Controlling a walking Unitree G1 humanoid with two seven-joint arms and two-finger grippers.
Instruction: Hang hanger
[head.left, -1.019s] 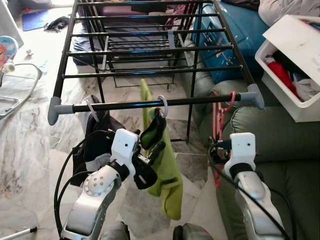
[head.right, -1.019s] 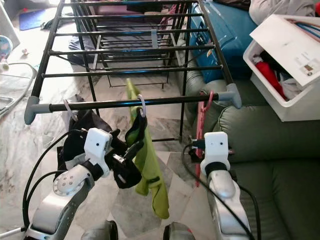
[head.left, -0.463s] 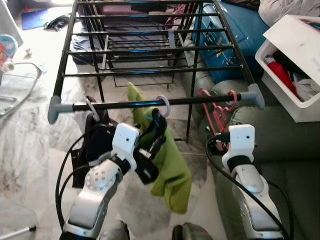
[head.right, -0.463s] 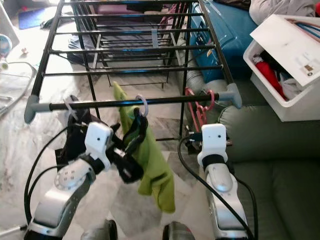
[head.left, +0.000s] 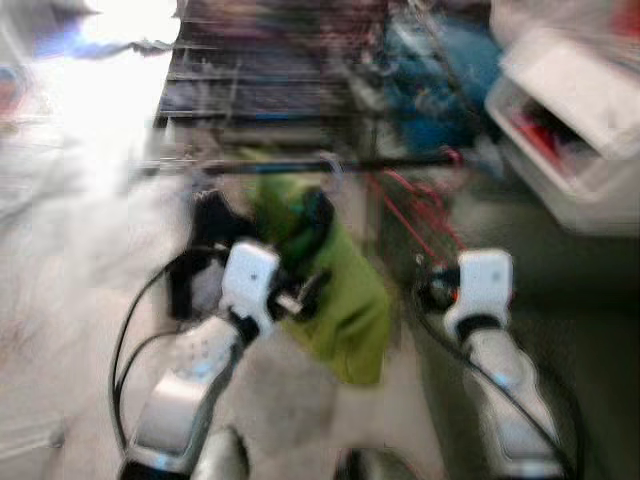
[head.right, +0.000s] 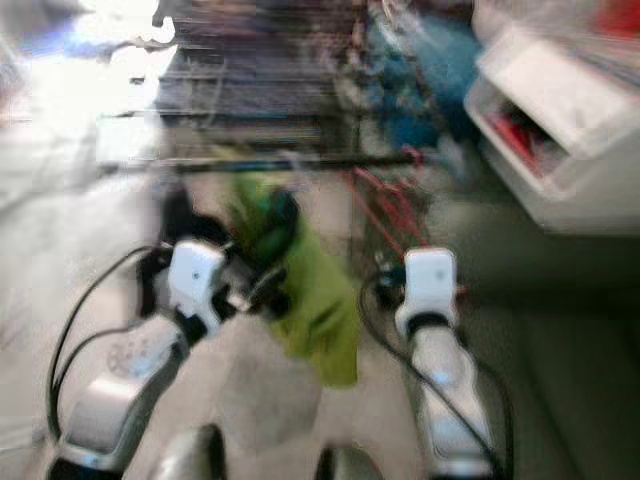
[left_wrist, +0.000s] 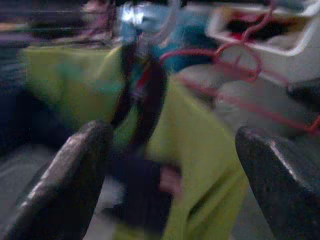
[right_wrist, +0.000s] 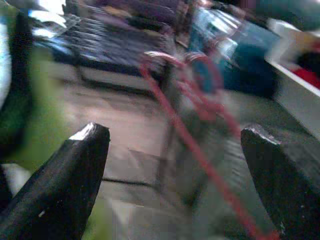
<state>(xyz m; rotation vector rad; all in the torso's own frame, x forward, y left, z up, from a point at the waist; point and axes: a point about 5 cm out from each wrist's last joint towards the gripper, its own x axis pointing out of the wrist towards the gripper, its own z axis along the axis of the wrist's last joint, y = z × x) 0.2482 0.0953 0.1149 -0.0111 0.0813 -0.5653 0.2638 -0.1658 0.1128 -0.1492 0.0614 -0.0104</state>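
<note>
Every view is motion-blurred. A pink hanger hangs from the drying rack's black front rail, just ahead of my right gripper. That gripper is open, its two fingers wide apart, with the hanger's pink wire running through the gap between them, apart from both. To the left, a green garment hangs on a pale-hooked hanger from the same rail. My left gripper stands open right in front of the garment, holding nothing.
A dark garment hangs at the rail's left end. A white bin of clothes sits at the right on a green sofa. A blue case stands behind the rack. Pale marble floor lies to the left.
The whole picture has shifted and blurred, so the camera is moving. The green garment and pink hanger have swung on the rail. Both arms keep about the same places.
</note>
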